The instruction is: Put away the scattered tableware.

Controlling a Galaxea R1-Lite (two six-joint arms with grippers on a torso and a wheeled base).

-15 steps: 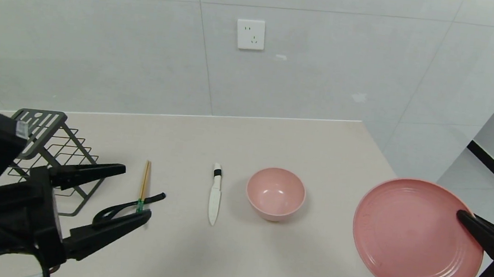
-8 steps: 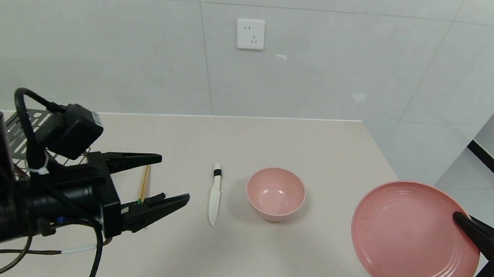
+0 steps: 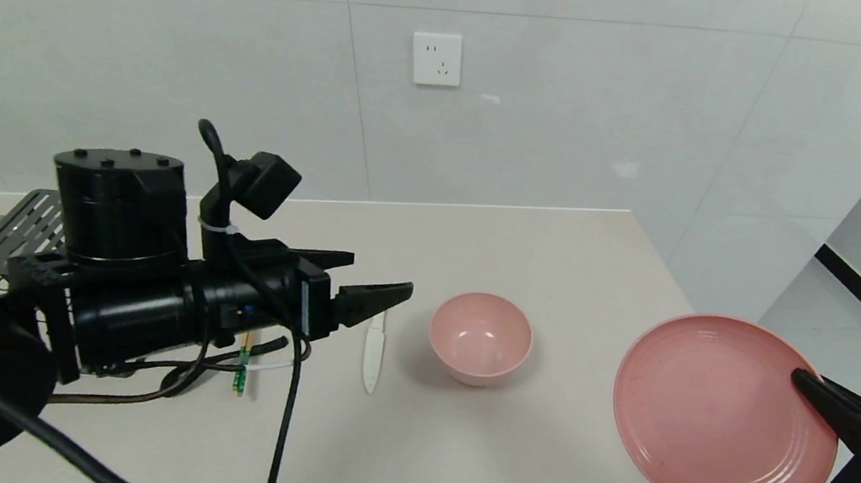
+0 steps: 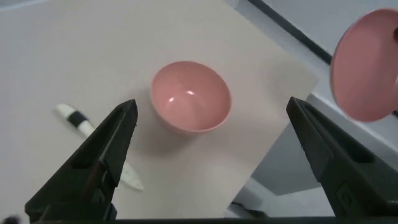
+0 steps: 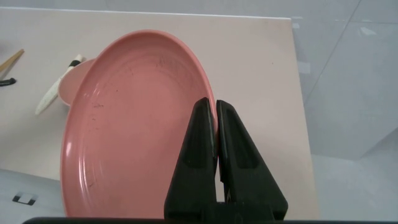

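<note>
The pink plate (image 3: pixel 719 412) hangs tilted in the air by the right end of the table (image 3: pixel 559 248) — the right gripper (image 3: pixel 800 379) has its fingers clenched on the rim. The pink bowl (image 3: pixel 480 336) sits upright on the table, with the white knife (image 3: pixel 372 356) just beside it to the left. Above the knife hovers the left gripper (image 3: pixel 380 275), fingers spread wide and grasping nothing. The chopsticks (image 3: pixel 241 374) lie partly hidden under that arm — the wire dish rack (image 3: pixel 19 227) stands at the table's left end.
</note>
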